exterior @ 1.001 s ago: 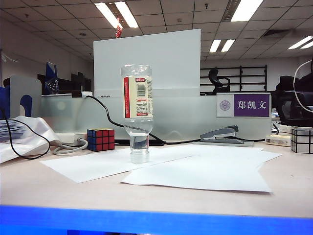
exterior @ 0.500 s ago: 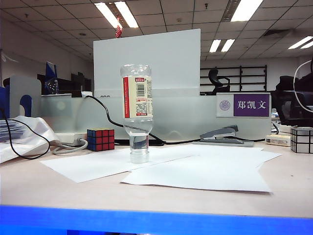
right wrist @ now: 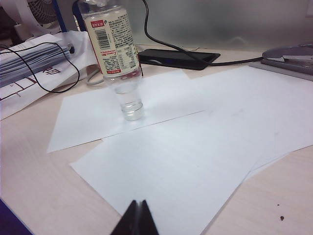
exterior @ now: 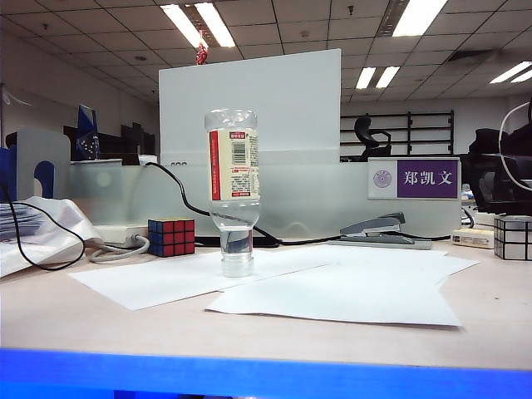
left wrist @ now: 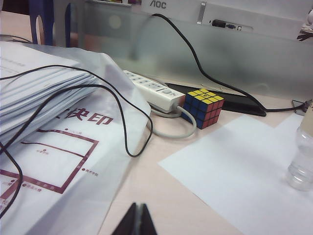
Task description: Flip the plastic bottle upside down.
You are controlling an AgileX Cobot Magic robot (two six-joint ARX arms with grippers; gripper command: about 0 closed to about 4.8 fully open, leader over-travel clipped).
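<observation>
**Visitor:** Currently, where does the plastic bottle (exterior: pixel 233 187) stand?

**Technician:** Near the table's centre, inverted: cap down on a sheet of white paper (exterior: pixel 179 278), base uppermost, body upright. A little water sits pooled in the neck, which places the weight low and, in my judgement, helps it balance on so narrow a footing. Nothing touches it. The task reads as done.

**Visitor:** And the tools?

**Technician:** Both are absent from the exterior view. The left gripper (left wrist: pixel 138 221) shows in its wrist view only as dark fingertips pressed together, empty, hovering over the desk well apart from the bottle. The right gripper (right wrist: pixel 138 219) is likewise closed and empty, above the nearer paper sheet (right wrist: pixel 195 156). Held back like this, neither can nudge the bottle.

**Visitor:** What differs between views?

**Technician:** The exterior view gives the full height, with the Rubik's cube (exterior: pixel 171 237) at the bottle's nine o'clock and a stapler (exterior: pixel 378 230) toward three o'clock. The left wrist view catches only the bottle's neck at the frame edge, but reveals a power strip (left wrist: pixel 152 91) and bagged papers (left wrist: pixel 54 142). The right wrist view shows the cap resting on the paper.
</observation>
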